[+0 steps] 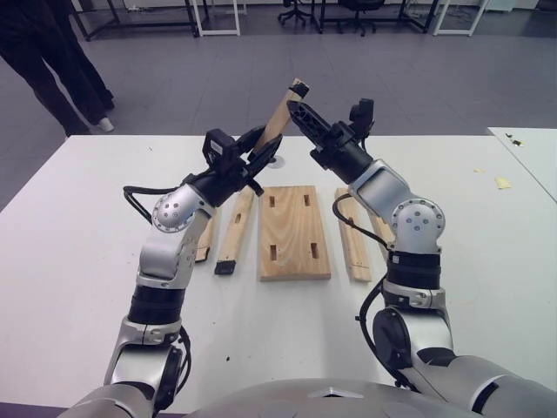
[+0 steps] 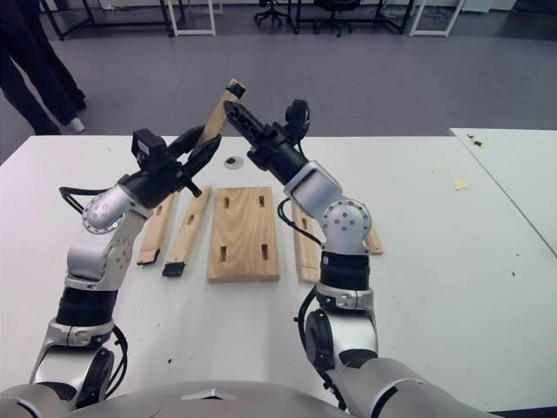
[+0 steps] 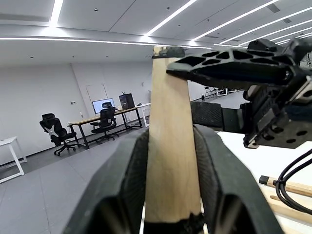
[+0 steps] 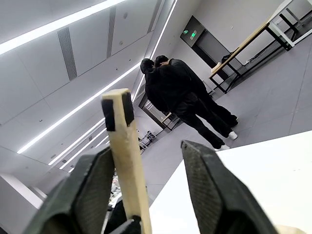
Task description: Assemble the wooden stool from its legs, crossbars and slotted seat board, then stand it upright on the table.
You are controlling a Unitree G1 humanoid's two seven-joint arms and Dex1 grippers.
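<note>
My left gripper (image 1: 264,144) is shut on the lower end of a wooden crossbar (image 1: 283,111), which it holds tilted up and away above the back of the table; its pads (image 3: 210,161) press both sides of the wood. My right gripper (image 1: 294,106) is open, and its fingers (image 4: 204,190) straddle the crossbar's black-capped upper end (image 4: 118,109) with a gap on one side. The slotted seat board (image 1: 294,231) lies flat mid-table. Two wooden pieces (image 1: 235,228) lie to its left, two more (image 1: 352,235) to its right.
A small round disc (image 2: 232,162) sits on the white table (image 1: 87,218) behind the seat board. A second table (image 1: 531,157) stands to the right. People stand on the floor beyond the far left corner. The table's left and right sides are bare.
</note>
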